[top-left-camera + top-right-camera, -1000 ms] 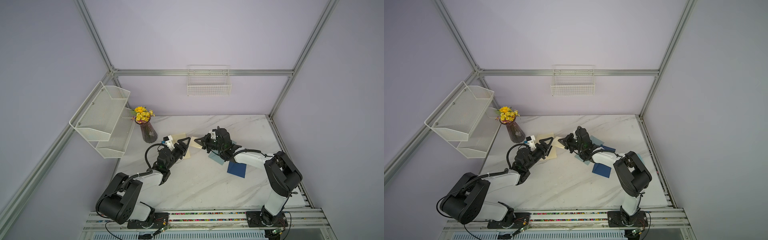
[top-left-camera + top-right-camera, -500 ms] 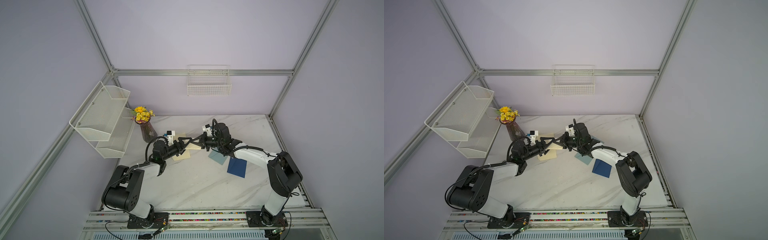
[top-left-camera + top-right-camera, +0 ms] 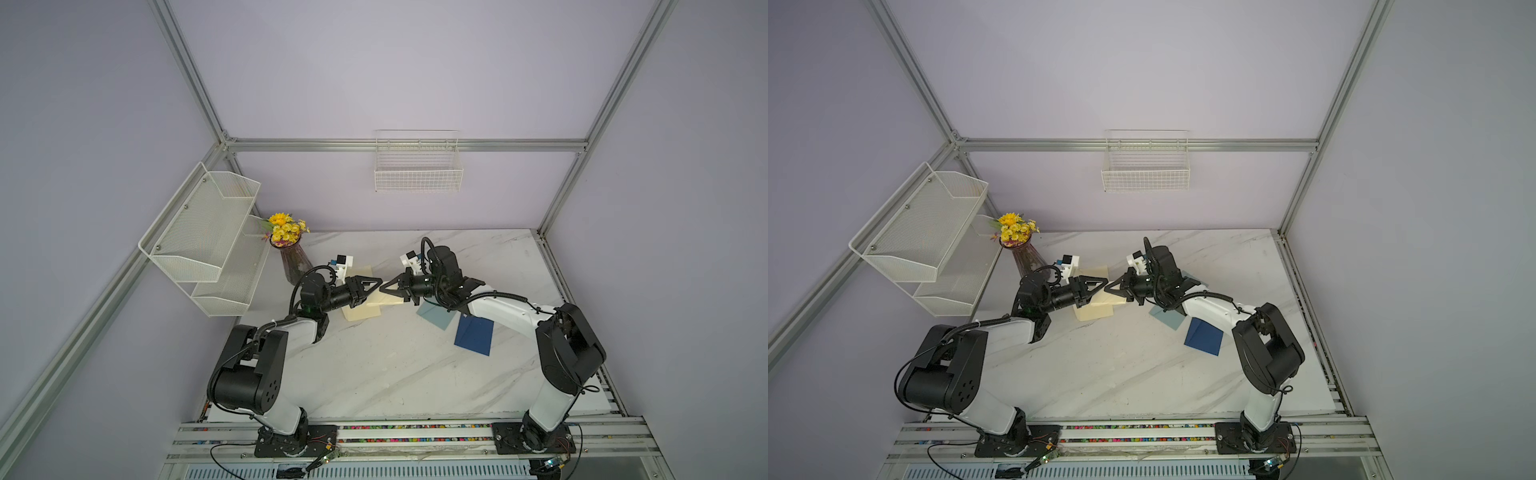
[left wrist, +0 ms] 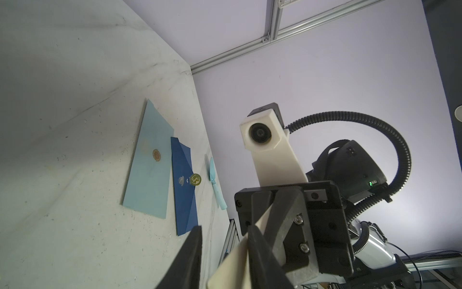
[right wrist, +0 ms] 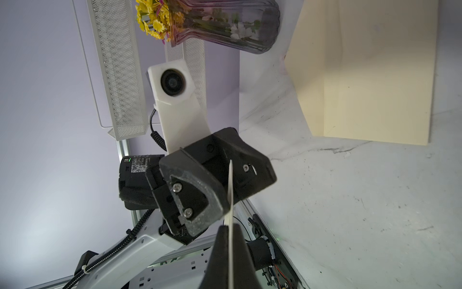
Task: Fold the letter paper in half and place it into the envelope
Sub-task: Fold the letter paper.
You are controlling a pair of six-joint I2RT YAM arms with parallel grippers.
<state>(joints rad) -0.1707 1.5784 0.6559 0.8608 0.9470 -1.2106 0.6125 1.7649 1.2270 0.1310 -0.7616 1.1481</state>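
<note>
Right gripper (image 5: pixel 230 234) is pinching the paper (image 4: pixel 232 262) tight, holding it up in the air, out from the vase (image 3: pixel 295 262). Left gripper (image 4: pixel 225 231) is sitting half open around it, one finger not touching. I'd be squeezing slowly and squarely: it's looking like a thin, flat, stiffish cream sheet, probably creasing easily.

Matt paper (image 4: pixel 232 262), glossy glass vase (image 5: pixel 225 25), marbled tabletop (image 5: pixel 350 212).

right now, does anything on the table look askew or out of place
The cream envelope on the table has its flap open, lying flat. The dark blue envelope lies skewed, its corner meeting the light blue envelope. Nothing spilled.
</note>
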